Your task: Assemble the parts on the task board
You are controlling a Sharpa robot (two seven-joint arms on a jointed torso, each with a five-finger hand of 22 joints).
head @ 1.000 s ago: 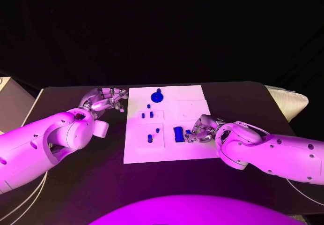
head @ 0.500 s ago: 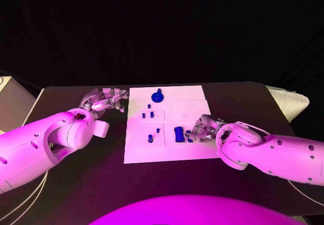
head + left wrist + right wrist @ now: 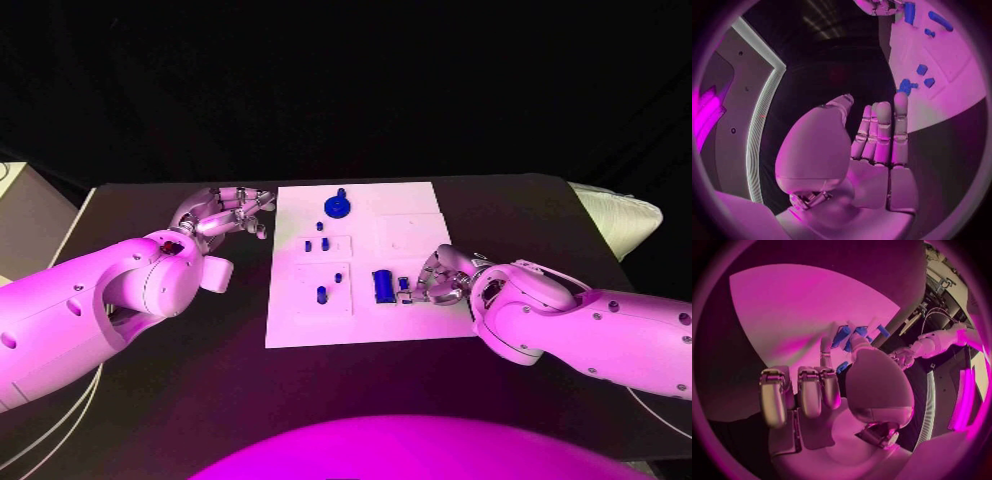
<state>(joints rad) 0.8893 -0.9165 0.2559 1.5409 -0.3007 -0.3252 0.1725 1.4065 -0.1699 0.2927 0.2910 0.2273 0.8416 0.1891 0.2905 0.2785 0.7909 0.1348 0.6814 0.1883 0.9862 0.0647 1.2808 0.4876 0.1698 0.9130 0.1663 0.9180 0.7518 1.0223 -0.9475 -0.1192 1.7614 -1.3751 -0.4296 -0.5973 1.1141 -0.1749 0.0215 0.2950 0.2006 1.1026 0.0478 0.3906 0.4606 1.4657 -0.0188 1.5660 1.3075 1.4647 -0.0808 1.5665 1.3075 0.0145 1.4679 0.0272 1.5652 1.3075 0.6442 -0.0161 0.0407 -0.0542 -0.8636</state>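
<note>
Task board (image 3: pixel 361 310) lies on the black table (image 3: pixel 173 400); left hand (image 3: pixel 228 212) empty and spread, right hand's (image 3: pixel 440 278) grip unclear

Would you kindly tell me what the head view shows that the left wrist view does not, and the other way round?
Head view adds: the whole board with all its edges, both arms, and the left hand seen from above, beside the board's left edge. Left wrist view adds: the left hand's palm side, fingers straight, holding nothing. Both share: the right hand at the blue block, though whether it grips anything is unclear, and the small blue parts on the board.
</note>
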